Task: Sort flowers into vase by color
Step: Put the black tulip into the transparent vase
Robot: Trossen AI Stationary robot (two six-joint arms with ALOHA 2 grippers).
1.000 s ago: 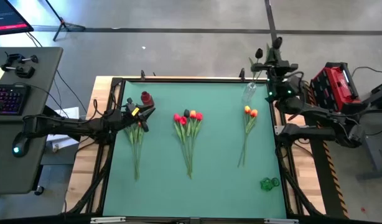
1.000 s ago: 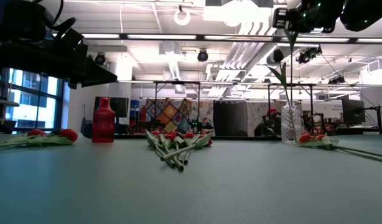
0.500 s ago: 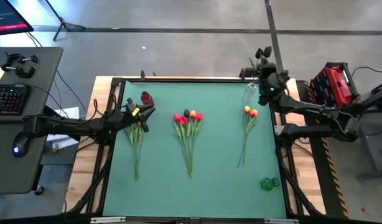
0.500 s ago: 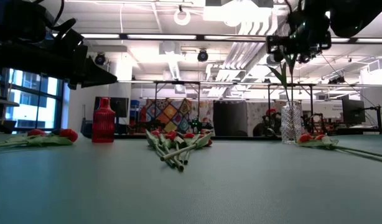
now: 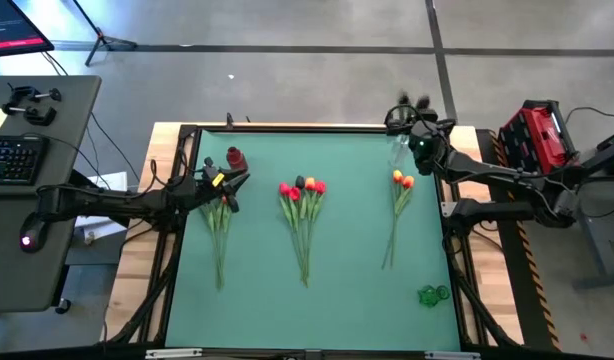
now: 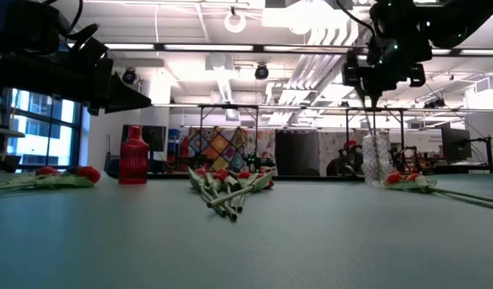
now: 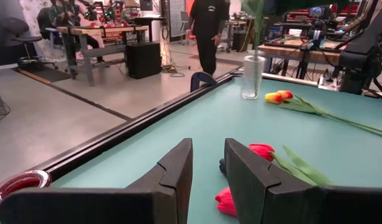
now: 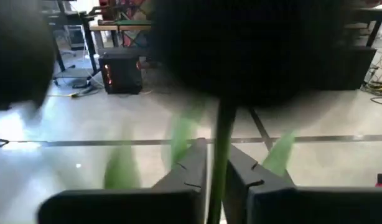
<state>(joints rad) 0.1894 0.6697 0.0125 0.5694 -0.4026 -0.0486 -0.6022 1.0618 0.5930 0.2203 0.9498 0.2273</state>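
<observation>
Holding a near-black tulip (image 8: 219, 155) by its stem, the right pincer (image 5: 419, 140) is poised directly above the clear glass vase (image 6: 376, 159) at about one o'clock on the green surface (image 5: 347, 260); its fingers are pressed narrow on the stem, as the right wrist view shows, and the stem is kept upright so that its lower end can be fed straight down into the vase mouth; in the low view the stem hangs from the pincer into or just over the vase, though how deep it has gone cannot be told.

Grouped flat on the surface are the remaining flowers: a red bunch (image 5: 219, 225) at nine o'clock, a mixed bunch (image 5: 302, 215) of red, orange and one dark head at the centre, and an orange pair (image 5: 400, 205) at three o'clock, just beside the glass vase; heads are all turned toward twelve o'clock, so that stems can be gripped from the near side.

A red vase (image 5: 235, 158) stands at eleven o'clock, presumably meant for the red flowers beside it; the left pincer (image 7: 206, 177) hovers well above the red bunch, fingers narrowly parted and holding nothing; a green object (image 5: 433, 294) lies at five o'clock, too small to be identified.
</observation>
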